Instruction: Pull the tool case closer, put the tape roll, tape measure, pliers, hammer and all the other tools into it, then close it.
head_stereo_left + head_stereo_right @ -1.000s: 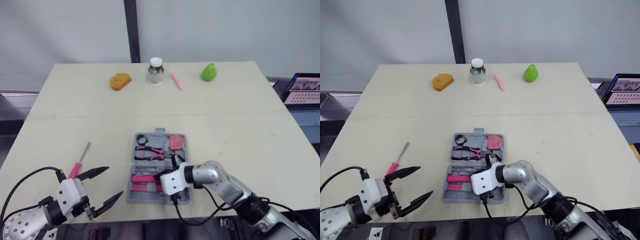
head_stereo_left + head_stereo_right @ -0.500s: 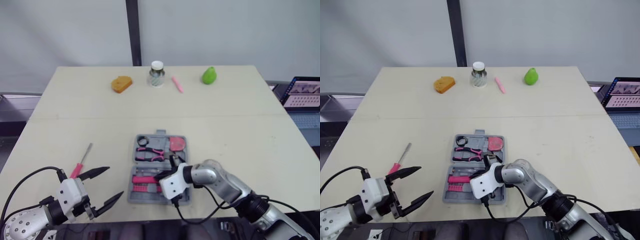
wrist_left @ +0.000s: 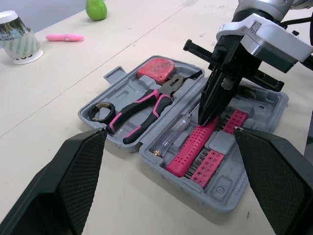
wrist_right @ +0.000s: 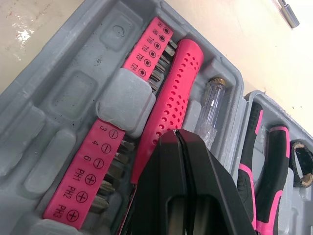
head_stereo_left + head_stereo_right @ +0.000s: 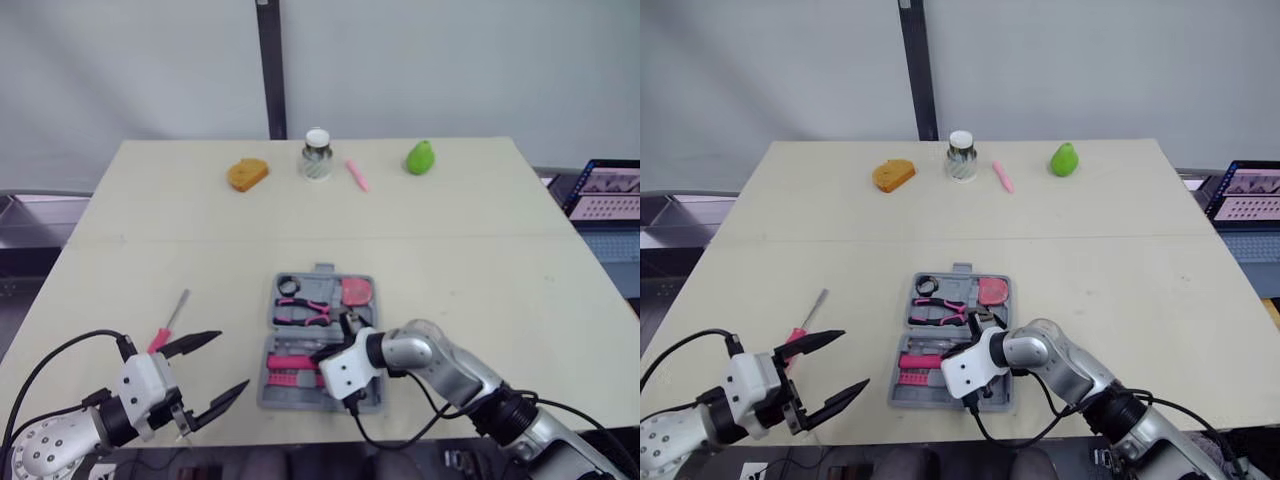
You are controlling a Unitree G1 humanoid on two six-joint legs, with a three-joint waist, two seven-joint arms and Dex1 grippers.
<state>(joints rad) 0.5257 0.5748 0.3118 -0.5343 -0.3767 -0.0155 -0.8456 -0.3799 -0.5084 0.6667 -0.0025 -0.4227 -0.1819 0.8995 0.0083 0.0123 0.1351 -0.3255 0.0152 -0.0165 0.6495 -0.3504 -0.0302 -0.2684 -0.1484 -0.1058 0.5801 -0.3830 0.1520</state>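
Observation:
The grey tool case [image 5: 274,385] lies open near the table's front middle. In its far half lie a black tape roll [image 5: 288,287], pink-handled pliers [image 5: 305,312] and a red tape measure [image 5: 357,291]. The near half holds a pink perforated handle [image 4: 168,98], a clear tester screwdriver [image 3: 173,134] and pink bit strips [image 3: 210,164]. My right gripper [image 5: 335,346] is shut, its tip touching the end of the pink handle, with nothing seen between the fingers. A pink-handled screwdriver [image 5: 170,318] lies on the table left of the case. Just in front of it, my left gripper [image 5: 222,368] is open.
Along the far edge stand an orange bread-like piece [image 5: 247,174], a lidded jar [image 5: 317,154], a pink marker [image 5: 356,175] and a green pear [image 5: 420,157]. A laptop [image 5: 608,190] sits off the table's right side. Bare tabletop lies between the case and these.
The camera has shifted a little. Neither gripper nor any tool has visibly moved against the case or table.

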